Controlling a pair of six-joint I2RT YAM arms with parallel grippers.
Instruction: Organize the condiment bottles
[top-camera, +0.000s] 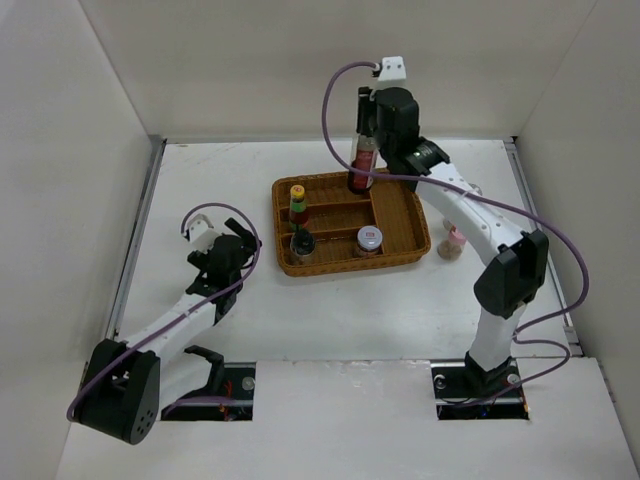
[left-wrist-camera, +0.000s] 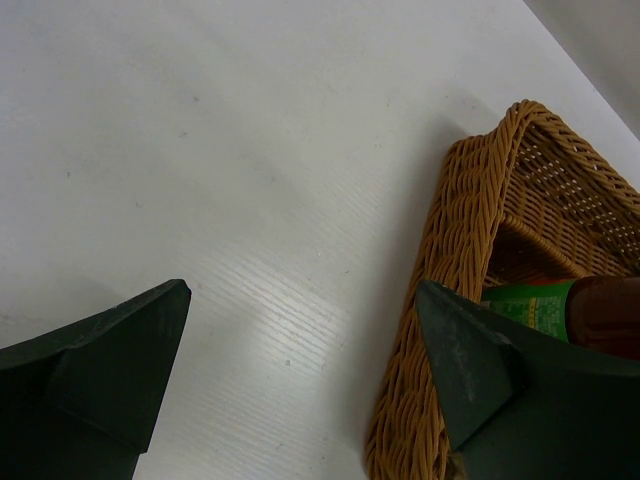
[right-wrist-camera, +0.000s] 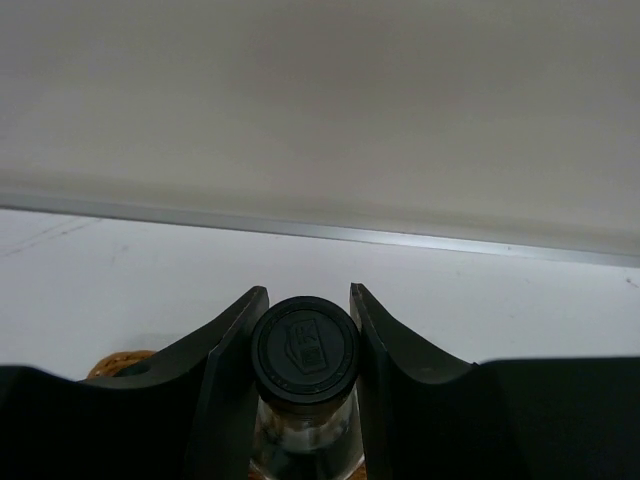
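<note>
My right gripper (top-camera: 366, 112) is shut on the black cap (right-wrist-camera: 305, 348) of the tall dark-liquid bottle (top-camera: 363, 160). It holds the bottle upright at the back compartment of the brown wicker tray (top-camera: 300, 268). Whether the bottle's base touches the tray I cannot tell. In the tray stand the yellow-cap red-green bottle (top-camera: 297, 203), a small dark bottle (top-camera: 302, 243) and the silver-capped jar (top-camera: 369, 240). The pink-capped shaker (top-camera: 453, 243) stands on the table right of the tray. My left gripper (top-camera: 240, 240) is open and empty left of the tray's front corner (left-wrist-camera: 450, 230). Its right finger partly hides a green-labelled bottle (left-wrist-camera: 530, 305).
White walls enclose the table on the left, back and right, with a metal strip (right-wrist-camera: 320, 232) along the back edge. The right arm's forearm (top-camera: 470, 205) passes over the table just behind the shaker.
</note>
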